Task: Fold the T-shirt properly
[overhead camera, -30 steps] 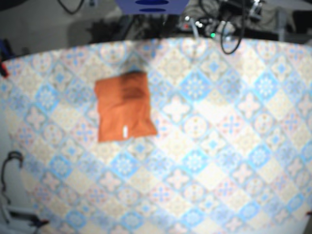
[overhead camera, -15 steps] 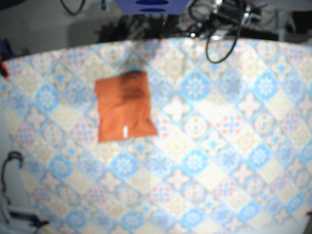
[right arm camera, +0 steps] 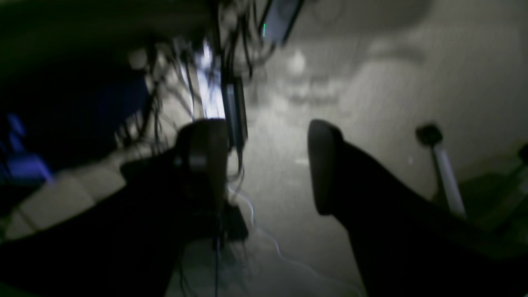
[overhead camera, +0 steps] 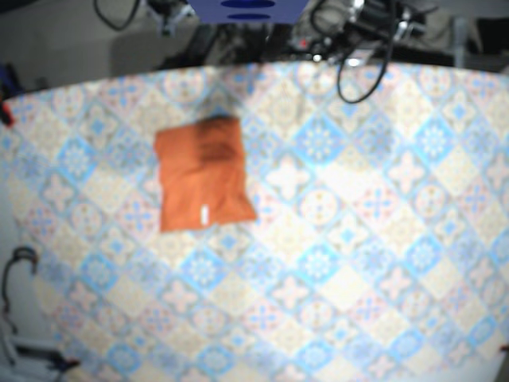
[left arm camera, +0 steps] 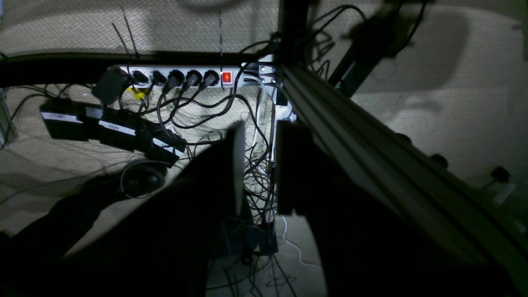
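As it lies folded, the T-shirt (overhead camera: 199,179) runs lengthwise top-to-bottom.

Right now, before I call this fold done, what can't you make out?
T-shirt, base view: blur hides its fold edges and layers; its white mark is too small to identify.
Left hand, right hand: only partly in the base view, at its top edge; wrist views show only dim floor and cables, not the table.

Base camera: I look down at a slant on the table (overhead camera: 342,239) from high above. Left wrist: I face off-table, past the left gripper (left arm camera: 258,165), toward floor cables (left arm camera: 198,111). Right wrist, blurred: past the right gripper (right arm camera: 268,165), likewise floor and cables.
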